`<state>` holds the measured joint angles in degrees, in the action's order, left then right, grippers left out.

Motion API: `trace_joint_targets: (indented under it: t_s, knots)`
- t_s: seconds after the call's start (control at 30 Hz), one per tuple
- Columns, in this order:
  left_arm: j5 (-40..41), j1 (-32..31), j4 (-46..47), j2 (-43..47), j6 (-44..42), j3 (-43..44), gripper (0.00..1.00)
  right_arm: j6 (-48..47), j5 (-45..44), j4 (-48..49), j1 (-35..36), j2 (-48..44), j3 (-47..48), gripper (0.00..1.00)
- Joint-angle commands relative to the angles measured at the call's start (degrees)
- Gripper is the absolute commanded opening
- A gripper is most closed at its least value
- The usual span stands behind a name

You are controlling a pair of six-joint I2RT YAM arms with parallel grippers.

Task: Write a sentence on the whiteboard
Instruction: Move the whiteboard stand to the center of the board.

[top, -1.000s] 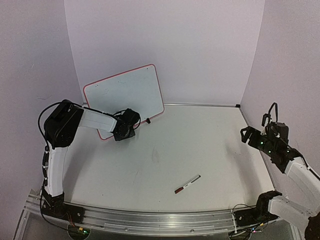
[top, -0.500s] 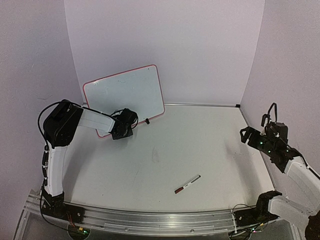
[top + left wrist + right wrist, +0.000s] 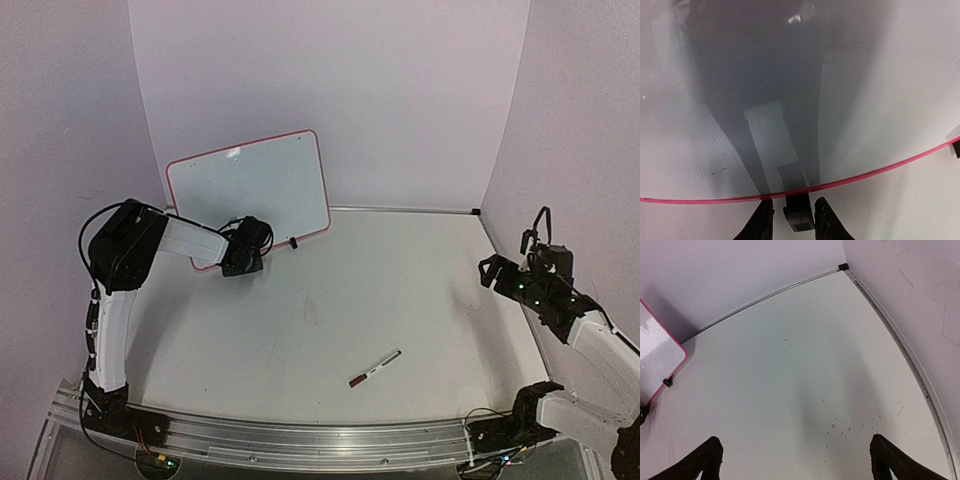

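Left hand low at the bottom rim of the whiteboard, fingers a little apart either side of the black clip foot; cannot tell whether clamped. Risk: tipping or sliding the board, propped against the back wall at far left, if squeezed or pulled off-centre. No sentence visible on it. Left arm stretched forward, forearm low. Right hand spread wide above the tabletop, far right. Marker lying well apart from both.

whiteboard is showing glossy white, rim red | clip is showing black | marker is showing white, cap dark red | surface is looking off-white
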<state>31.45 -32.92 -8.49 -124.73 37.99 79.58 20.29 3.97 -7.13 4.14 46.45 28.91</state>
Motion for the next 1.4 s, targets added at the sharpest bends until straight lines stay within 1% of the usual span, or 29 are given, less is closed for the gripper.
trace_joint_targets:
  t_s: [0.0, 0.13, 0.23, 0.33, 0.5, 0.7, 0.9, 0.97, 1.17, 1.27, 1.37]
  knots:
    - [1.32, 1.18, 2.07, -1.62, -2.71, 2.84, 0.28, 0.49, -0.12, 0.89, -0.2, 0.42, -0.07, 0.98]
    - [1.03, 1.72, 2.77, -1.78, -2.6, 2.55, 0.27, 0.61, -0.17, 0.89, -0.23, 0.48, 0.06, 0.98]
    - [0.54, 1.9, 3.47, -1.84, -3.14, 2.56, 0.23, 0.62, -0.19, 0.89, -0.24, 0.64, 0.1, 0.98]
    - [-0.12, 2.11, 3.48, -2.01, -3.31, 2.78, 0.16, 0.57, -0.21, 0.89, -0.25, 0.83, 0.09, 0.98]
    - [-0.65, 2.25, 3.74, -1.63, -4.17, 2.16, 0.01, 0.57, -0.19, 0.92, -0.22, 1.08, 0.11, 0.98]
    - [-1.23, 1.69, 7.09, 1.38, -3.61, -3.2, 0.0, -0.07, 0.19, 0.87, -0.25, 1.65, 0.82, 0.98]
    - [-2.5, -0.53, 8.22, 4.68, -2.6, -8.52, 0.0, -0.88, 2.36, 0.72, -0.26, 2.13, 1.41, 0.98]
    - [-3.31, -1.46, 10.22, 6.41, -1.34, -11.41, 0.0, -0.71, 3.21, 0.63, -0.24, 2.05, 1.34, 0.98]
    - [-4.72, -5.96, 10.79, 10.44, 1.49, -16.35, 0.0, -0.24, 4.84, 0.62, -0.14, 2.22, 1.21, 0.97]
    - [-5.2, -8.6, 10.63, 11.84, 4.23, -18.69, 0.0, 0.03, 5.61, 0.62, -0.16, 2.48, 1.23, 0.96]
    - [-4.66, -11.77, 9.06, 12.55, 7.31, -19.25, 0.0, 0.39, 6.26, 0.62, 0.0, 2.79, 1.23, 0.96]
